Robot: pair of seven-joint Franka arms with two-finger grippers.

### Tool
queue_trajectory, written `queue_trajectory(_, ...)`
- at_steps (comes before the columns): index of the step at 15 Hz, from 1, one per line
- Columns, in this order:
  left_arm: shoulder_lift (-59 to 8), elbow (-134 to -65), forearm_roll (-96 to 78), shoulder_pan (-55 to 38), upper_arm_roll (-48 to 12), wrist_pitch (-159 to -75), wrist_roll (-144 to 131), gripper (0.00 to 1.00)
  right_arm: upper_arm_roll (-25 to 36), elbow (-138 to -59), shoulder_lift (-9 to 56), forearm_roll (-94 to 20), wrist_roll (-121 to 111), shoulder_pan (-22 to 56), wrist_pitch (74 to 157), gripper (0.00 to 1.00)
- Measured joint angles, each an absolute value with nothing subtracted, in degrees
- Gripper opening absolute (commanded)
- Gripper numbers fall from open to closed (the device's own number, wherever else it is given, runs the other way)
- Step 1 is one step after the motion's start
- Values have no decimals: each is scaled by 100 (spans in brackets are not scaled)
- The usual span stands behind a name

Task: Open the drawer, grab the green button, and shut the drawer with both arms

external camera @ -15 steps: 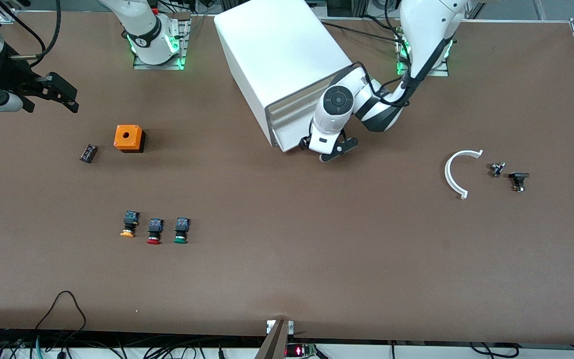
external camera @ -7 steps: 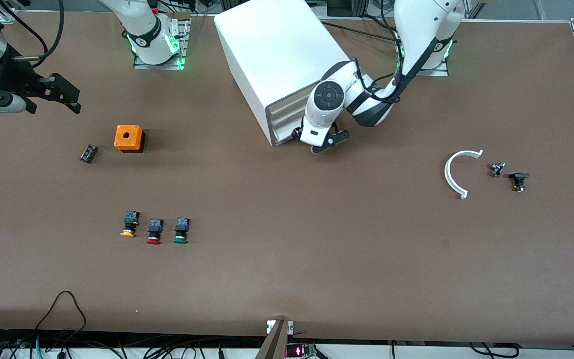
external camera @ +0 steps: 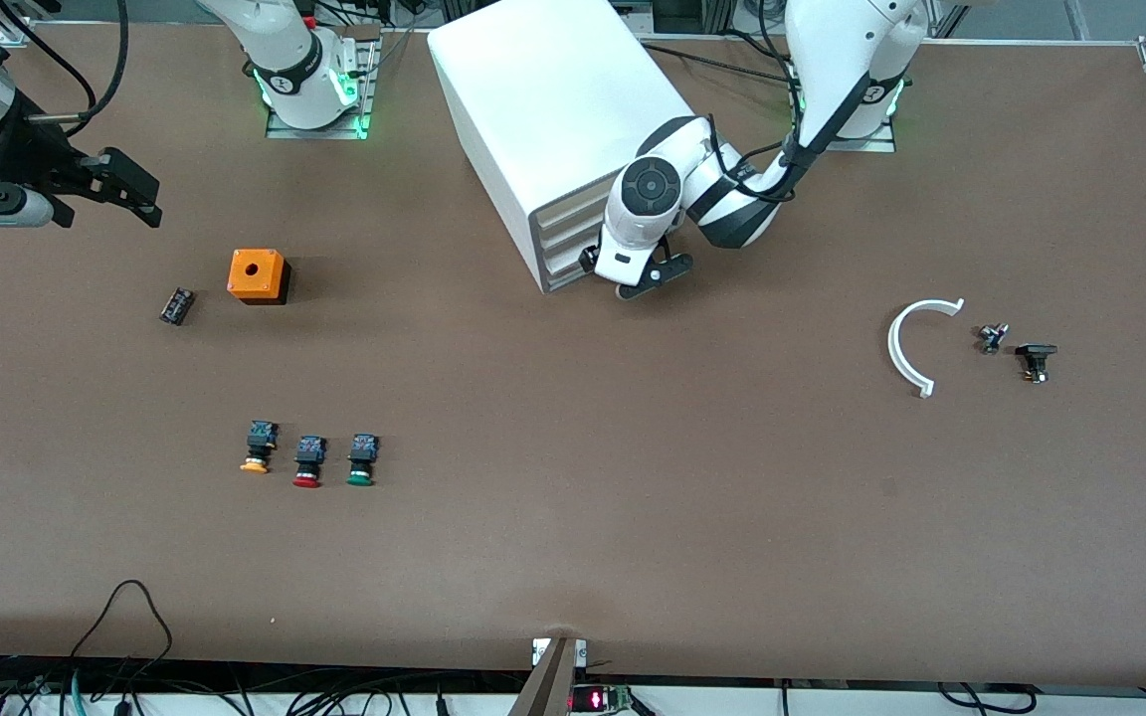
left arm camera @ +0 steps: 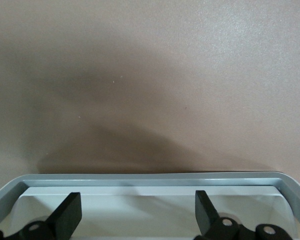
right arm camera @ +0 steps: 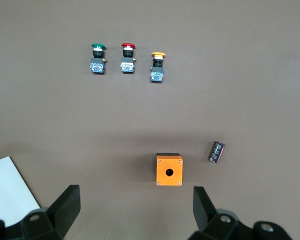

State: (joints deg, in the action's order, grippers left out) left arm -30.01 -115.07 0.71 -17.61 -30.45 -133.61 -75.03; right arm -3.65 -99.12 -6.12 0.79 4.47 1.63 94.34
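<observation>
White left gripper (external camera: 645, 276) is at the drawer (external camera: 573, 270), fingers spread, holding nothing.
It sits low at the cabinet (external camera: 558, 129) front, likely to hook the rim; the right gripper (external camera: 125, 189) waits unclenched while the green button (external camera: 360, 460) lies on the table (external camera: 633, 497), nearer the camera.

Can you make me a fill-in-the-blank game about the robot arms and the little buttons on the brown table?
1. The left gripper sits at the front of the big white box cabinet, with its black fingers ____.
2. In the row of three small push buttons, the red-capped button is in the ____.
3. The green-capped button lies on the brown table, not in the ____.
4. The right gripper hangs open, holding ____.

Missing words: open; middle; cabinet; nothing
</observation>
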Motion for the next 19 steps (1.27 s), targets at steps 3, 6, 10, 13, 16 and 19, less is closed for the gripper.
queue_trajectory(3,-3001,-11504,71,-1754,-3056,-13359,-7503,100,-362,-9911,-612,79,451,162,9435,100)
queue_trajectory(6,-3000,-11484,71,-1737,-3073,-13359,-7478,100,-362,-9893,-611,79,457,162,9450,100)
queue_trajectory(10,-2983,-11097,71,-1472,-3081,-12713,-6972,100,-364,-9789,-568,79,513,162,9453,100)
queue_trajectory(13,-2953,-10336,73,-972,-3071,-11528,-5971,100,-362,-9757,-547,79,567,161,9453,100)
queue_trajectory(16,-2869,-9764,141,-378,-3061,-10734,-4923,100,-361,-9739,-546,79,581,161,9452,100)
queue_trajectory(19,-2720,-9287,174,172,-3056,-10052,-3897,100,-361,-9733,-528,79,581,160,9453,100)
